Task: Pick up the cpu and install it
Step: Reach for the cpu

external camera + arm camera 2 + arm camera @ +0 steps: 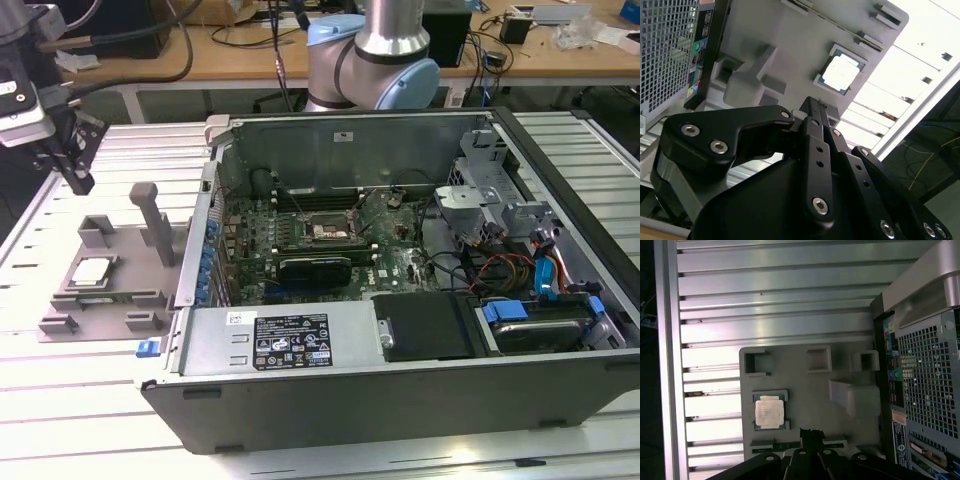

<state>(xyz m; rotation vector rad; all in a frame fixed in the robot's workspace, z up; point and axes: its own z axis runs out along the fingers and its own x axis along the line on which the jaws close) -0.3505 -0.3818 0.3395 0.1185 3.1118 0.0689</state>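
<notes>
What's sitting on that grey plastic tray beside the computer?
The cpu lies flat in a square pocket of the grey tray, silver top up, near upright posts. Its underside and the pocket floor are covered by the chip.

The cpu (92, 270) is seen at the exterior view's left, about halfway down the frame, as a small flat square with a pale silver top. It is laid flat, shiny side up, in a square pocket of the grey tray (120, 288), and nothing is touching it. In both wrist views the cpu (840, 74) (770, 412) is shown with a thin dark edge around its bright metal top, set straight in the pocket.
</notes>
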